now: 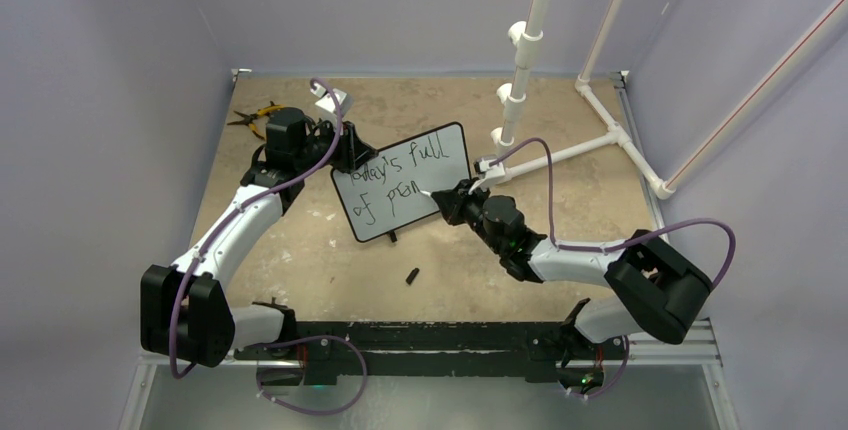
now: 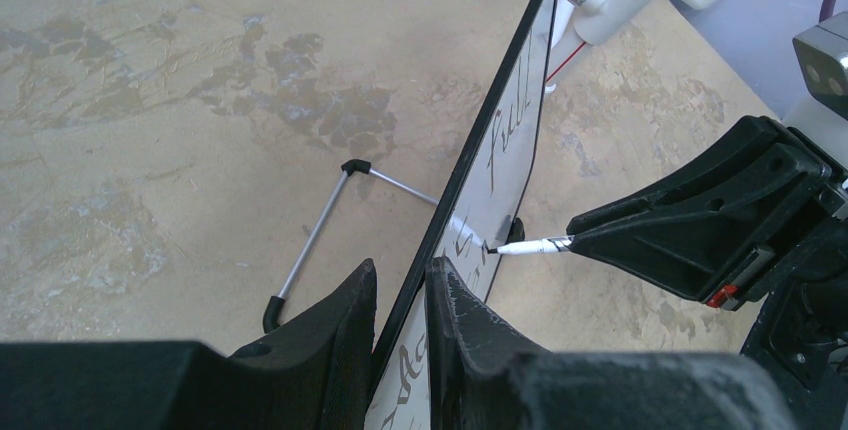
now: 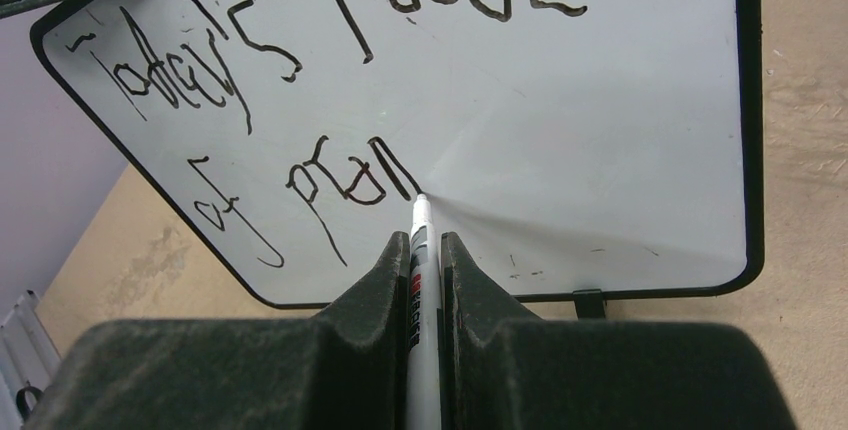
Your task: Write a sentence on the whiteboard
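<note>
The whiteboard (image 1: 425, 165) (image 3: 600, 130) stands tilted in the middle of the table. My left gripper (image 1: 348, 155) (image 2: 403, 266) is shut on its upper left edge, with the black frame between the fingers. The sentence (image 1: 395, 182) (image 3: 300, 80) is black handwriting: "Today's full" above, "of plan" below. My right gripper (image 1: 452, 196) (image 3: 425, 240) is shut on a white marker (image 3: 421, 218) (image 2: 530, 246). The marker's tip touches the board at the end of the lower line.
A small black marker cap (image 1: 412, 276) lies on the table in front of the board. Yellow-handled pliers (image 1: 255, 116) lie at the back left. A white pipe frame (image 1: 600, 135) stands at the back right. The board's wire stand (image 2: 315, 235) props it from behind.
</note>
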Controlling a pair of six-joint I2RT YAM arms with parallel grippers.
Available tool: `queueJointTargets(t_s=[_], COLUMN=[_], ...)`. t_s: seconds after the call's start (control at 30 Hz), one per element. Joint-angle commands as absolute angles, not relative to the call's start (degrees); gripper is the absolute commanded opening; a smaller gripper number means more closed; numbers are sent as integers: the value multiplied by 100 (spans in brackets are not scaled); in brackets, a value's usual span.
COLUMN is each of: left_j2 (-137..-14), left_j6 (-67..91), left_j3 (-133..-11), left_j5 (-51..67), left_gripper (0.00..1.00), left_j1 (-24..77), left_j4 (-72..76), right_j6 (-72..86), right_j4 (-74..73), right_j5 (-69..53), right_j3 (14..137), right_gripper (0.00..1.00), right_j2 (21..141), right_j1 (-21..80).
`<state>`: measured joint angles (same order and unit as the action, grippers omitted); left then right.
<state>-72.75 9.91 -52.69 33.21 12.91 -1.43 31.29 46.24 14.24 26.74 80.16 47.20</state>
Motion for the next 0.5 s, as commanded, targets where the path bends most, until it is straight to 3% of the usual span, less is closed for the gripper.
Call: queueJointTargets(t_s=[0.0, 0.47], left_j2=[-7437, -7423], left_j6=[1073, 1064], left_j3=[-5152, -5166], left_j5=[3228, 3223], left_gripper=[22, 22], left_j1=[1380, 1382], left_j4=[-422, -431], right_j6=[3018, 2916], right_j4=[4799, 4935], right_j5=[1599, 1792], right_j3=[2945, 3105], right_gripper=[0, 0], right_j2=[7871, 7910], right_j1=[4659, 4615])
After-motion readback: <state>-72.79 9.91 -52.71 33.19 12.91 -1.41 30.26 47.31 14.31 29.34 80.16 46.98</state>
